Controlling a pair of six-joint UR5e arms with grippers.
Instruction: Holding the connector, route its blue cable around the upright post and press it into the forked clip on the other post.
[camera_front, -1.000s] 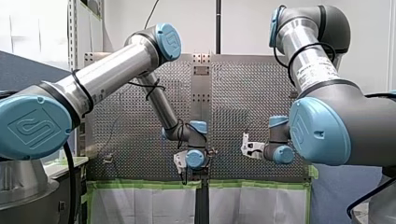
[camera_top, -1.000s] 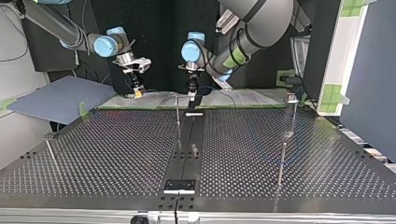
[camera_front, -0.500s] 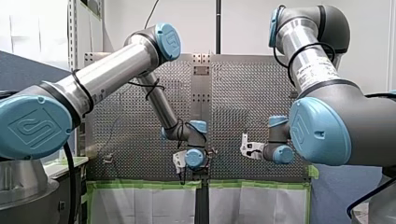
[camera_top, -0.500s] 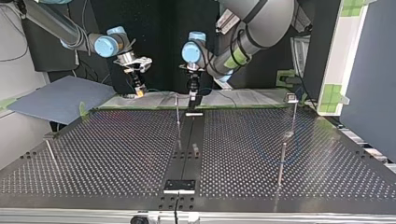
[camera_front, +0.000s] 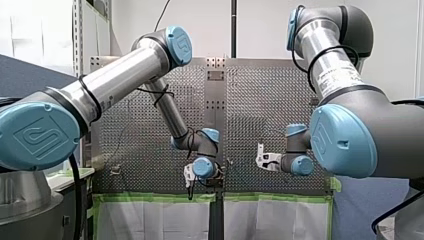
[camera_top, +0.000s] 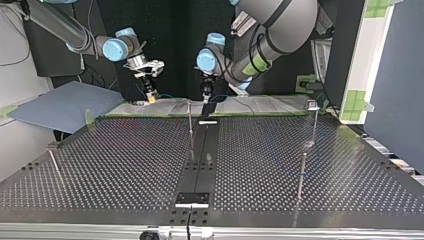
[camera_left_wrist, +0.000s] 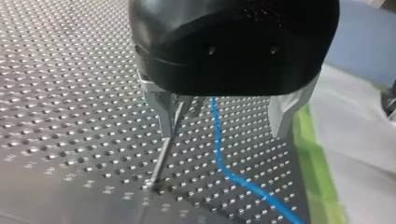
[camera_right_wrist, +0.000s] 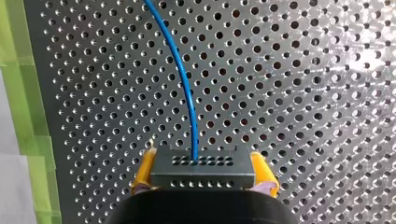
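In the right wrist view my right gripper (camera_right_wrist: 201, 179) is shut on a dark, multi-hole connector block (camera_right_wrist: 201, 169), one yellow pad (camera_right_wrist: 144, 170) on each side of it. The blue cable (camera_right_wrist: 180, 79) leaves the block's middle and curves away over the perforated plate. In the left wrist view my left gripper (camera_left_wrist: 224, 123) stands open with its metal fingers (camera_left_wrist: 163, 109) wide apart. The blue cable (camera_left_wrist: 219, 149) runs between them without touching either. A thin upright post (camera_left_wrist: 159, 161) rises right beside one finger. In the top view my left gripper (camera_top: 205, 96) hangs just behind that post (camera_top: 190, 120).
More thin posts stand on the perforated table (camera_top: 125, 165): one with a small head (camera_top: 312, 105) at the top view's right, one (camera_top: 301, 176) nearer the camera, and a leaning one (camera_top: 54, 161) at the left. Green tape (camera_left_wrist: 314, 158) lines the table's edge.
My left gripper has shifted a little sideways, leftward in the front view, staying open. My right gripper, still shut on the connector, has edged slightly toward the middle.
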